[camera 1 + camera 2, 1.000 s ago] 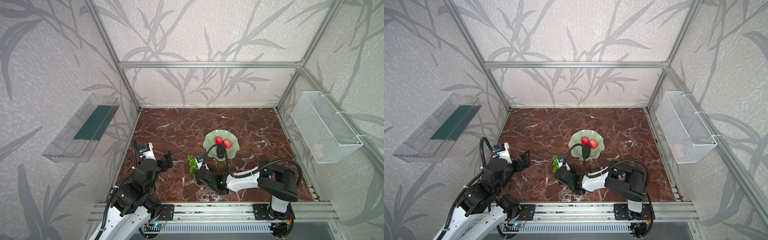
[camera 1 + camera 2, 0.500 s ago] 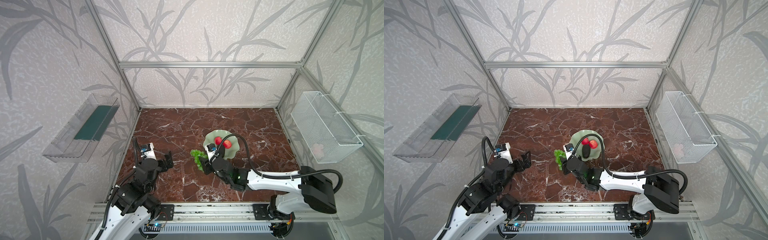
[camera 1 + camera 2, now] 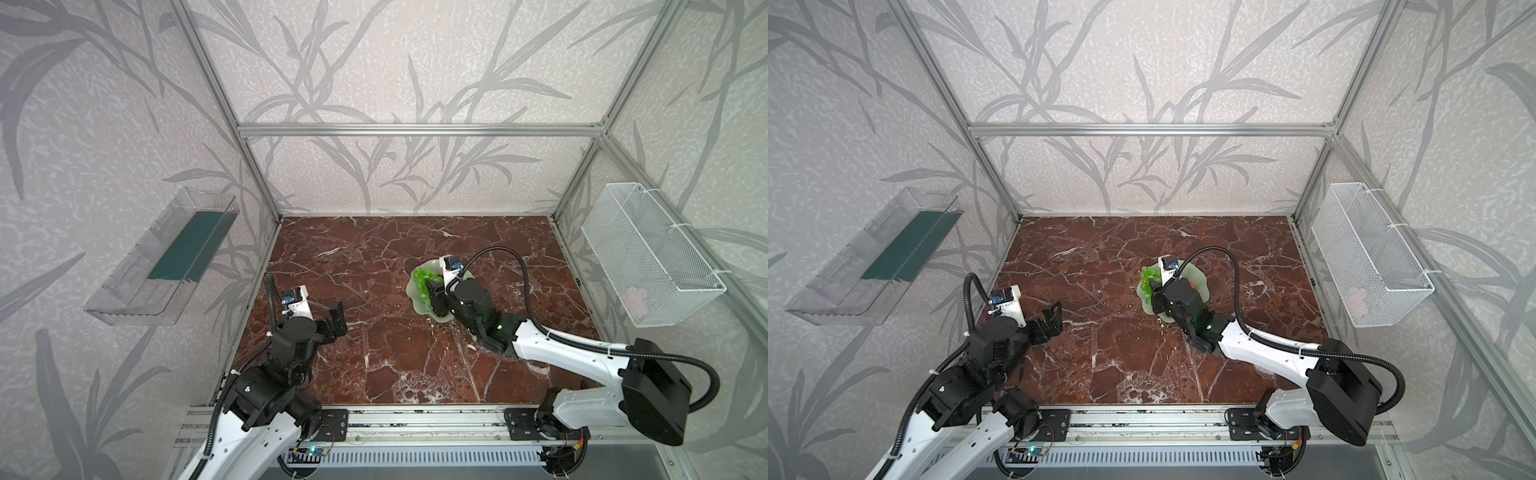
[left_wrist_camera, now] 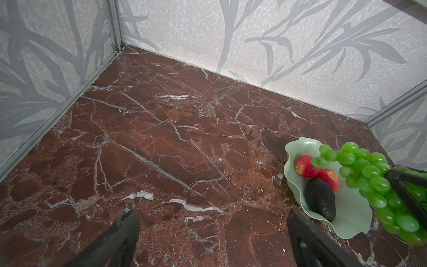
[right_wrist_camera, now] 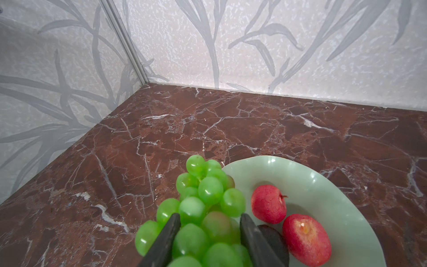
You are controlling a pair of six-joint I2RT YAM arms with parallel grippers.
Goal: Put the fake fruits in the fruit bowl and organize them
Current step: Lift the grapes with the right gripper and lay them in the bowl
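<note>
The right claw [image 5: 210, 217] is clamped on the bunch of bright green grapes [image 5: 209, 191], its two dark fingers pinching the cluster from either side. Over the last second it has lifted the bunch off the bench beside the bowl and carried it across. The grapes now hang over one side of the pale celadon-green glossy bowl with a wavy rim [image 5: 323, 182], with the tip of the bunch reaching out past that rim. Inside the bowl lie the two small red apple-like fruits [image 5: 268, 204] [image 5: 306, 239], side by side, and the dark blackish-green avocado [image 4: 320, 198] against them. So the grapes are the last fruit out; lowering and releasing them would likely finish the placing. Well apart from the bowl, the left claw [image 4: 212, 216] hovers with fingers spread and empty over the brown marble-patterned bench [image 4: 161, 138].
</note>
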